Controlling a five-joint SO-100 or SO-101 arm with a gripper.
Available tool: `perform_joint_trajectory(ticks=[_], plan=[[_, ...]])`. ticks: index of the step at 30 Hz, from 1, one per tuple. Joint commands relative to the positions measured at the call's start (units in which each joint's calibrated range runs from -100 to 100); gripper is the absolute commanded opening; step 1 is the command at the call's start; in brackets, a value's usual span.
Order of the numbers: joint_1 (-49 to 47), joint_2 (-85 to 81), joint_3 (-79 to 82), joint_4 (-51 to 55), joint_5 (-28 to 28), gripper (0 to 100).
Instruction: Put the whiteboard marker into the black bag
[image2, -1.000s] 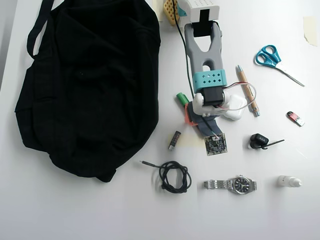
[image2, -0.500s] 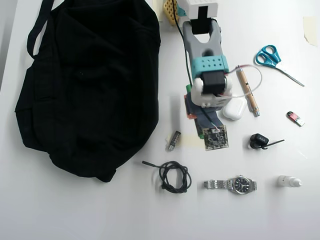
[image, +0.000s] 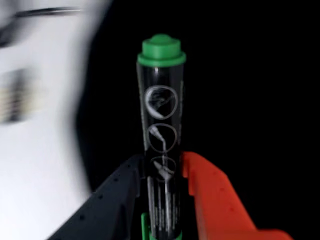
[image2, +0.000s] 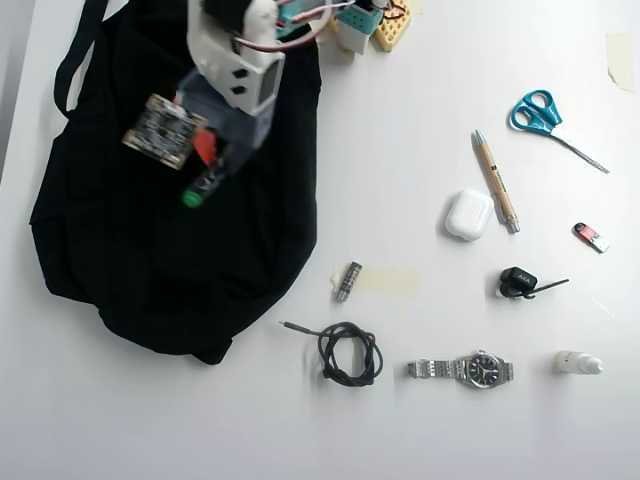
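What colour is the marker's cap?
Green, clearest in the wrist view on the whiteboard marker held in the gripper.

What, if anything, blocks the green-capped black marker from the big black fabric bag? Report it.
Nothing visible. The gripper is shut on the green-capped black whiteboard marker, held directly over the floppy black fabric bag; whether the bag's mouth is open cannot be told.

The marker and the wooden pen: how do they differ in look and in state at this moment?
The marker is black with a green end; the pen is tan with silver ends. The marker is clamped in the gripper over the black bag; the pen lies free on the white table, beside a white case. Both are slim writing tools.
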Motion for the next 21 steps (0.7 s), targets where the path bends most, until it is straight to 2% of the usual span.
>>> perform_joint_trajectory(ticks=[1,3,4,5,6,7,9,10,12,13,14,15,16,18,19,21], plan=[[8.5,-2.2,0.8,0.2,0.0,2],[9.4,-2.2,1.0,0.3,0.1,3],[9.0,-2.2,1.0,0.3,0.6,6],[6.3,-2.1,1.0,0.2,2.3,24],[5.1,-2.0,1.0,0.2,2.1,36],[2.0,-2.8,1.1,0.8,1.9,43],[-1.3,-8.5,8.8,0.9,0.7,27],[-2.1,-18.2,18.6,0.9,0.7,21],[-3.5,-41.6,46.9,-0.4,-1.6,21],[-4.5,-48.4,55.1,-3.1,-2.4,21],[-5.4,-56.4,65.6,-6.2,-2.8,25],[-7.8,-63.9,76.5,-8.4,-5.6,28],[-9.6,-70.2,85.5,-11.6,-7.1,28],[-13.3,-91.6,113.4,-24.6,-10.8,28],[-13.8,-97.2,119.3,-26.9,-11.2,28],[-15.3,-118.6,136.6,-28.3,-11.3,26]])
